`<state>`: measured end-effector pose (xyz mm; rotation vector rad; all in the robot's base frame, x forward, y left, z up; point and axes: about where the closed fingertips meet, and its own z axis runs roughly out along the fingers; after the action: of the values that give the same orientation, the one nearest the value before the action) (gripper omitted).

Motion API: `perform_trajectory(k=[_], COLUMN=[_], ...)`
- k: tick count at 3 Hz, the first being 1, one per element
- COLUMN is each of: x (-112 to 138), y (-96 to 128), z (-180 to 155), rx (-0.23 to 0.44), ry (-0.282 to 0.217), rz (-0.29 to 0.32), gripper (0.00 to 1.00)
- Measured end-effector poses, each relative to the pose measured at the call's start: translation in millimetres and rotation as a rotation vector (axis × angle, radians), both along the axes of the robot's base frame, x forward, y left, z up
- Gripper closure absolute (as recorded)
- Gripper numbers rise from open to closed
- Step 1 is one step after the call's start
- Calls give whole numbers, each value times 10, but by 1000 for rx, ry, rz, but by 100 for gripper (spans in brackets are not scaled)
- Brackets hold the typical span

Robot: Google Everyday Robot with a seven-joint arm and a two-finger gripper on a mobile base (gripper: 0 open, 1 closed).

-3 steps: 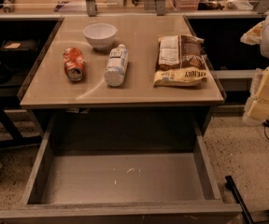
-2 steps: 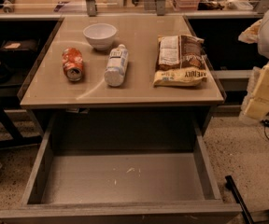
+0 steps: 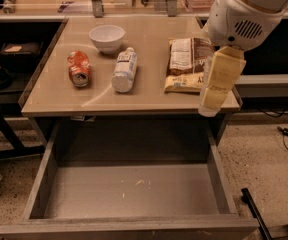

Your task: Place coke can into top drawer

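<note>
Change: the arm (image 3: 244,14) has swung in from the right edge of the view and now hangs over the right end of the counter (image 3: 149,91), in front of the snack bag (image 3: 186,64).
Tool: the cream-coloured tool (image 3: 215,91) points down over the near right corner of the counter, its tip about at the counter's near edge. It holds nothing. Whether it stands apart or together I cannot tell.
Coke can: the coke can (image 3: 79,68) lies on its side on the left part of the counter, where it was a second ago, with its silver end toward the near side. It is well apart from the tool.
Neighbours: the white bottle (image 3: 124,70) lies just right of the can, between it and the tool. The white bowl (image 3: 107,37) sits behind both. None has shifted.
Top drawer: the top drawer (image 3: 134,190) is pulled out wide below the counter, with only a few pale flecks on its grey bottom.
Meaning: the approach looks just begun, with the grasp not yet made. The arm probably has to cross leftward over the bottle to reach the can.
Risk: the bottle lies close to the can, so a low pass could knock it and set it rolling.
</note>
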<state>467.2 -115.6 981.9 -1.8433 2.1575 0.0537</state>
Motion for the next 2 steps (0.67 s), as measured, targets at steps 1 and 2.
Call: perform_trajectory(k=[1, 2], x=[14, 201], y=[16, 417], z=[14, 23], rx=[3, 53], ry=[-8, -38], rz=[1, 18], gripper=[0, 0])
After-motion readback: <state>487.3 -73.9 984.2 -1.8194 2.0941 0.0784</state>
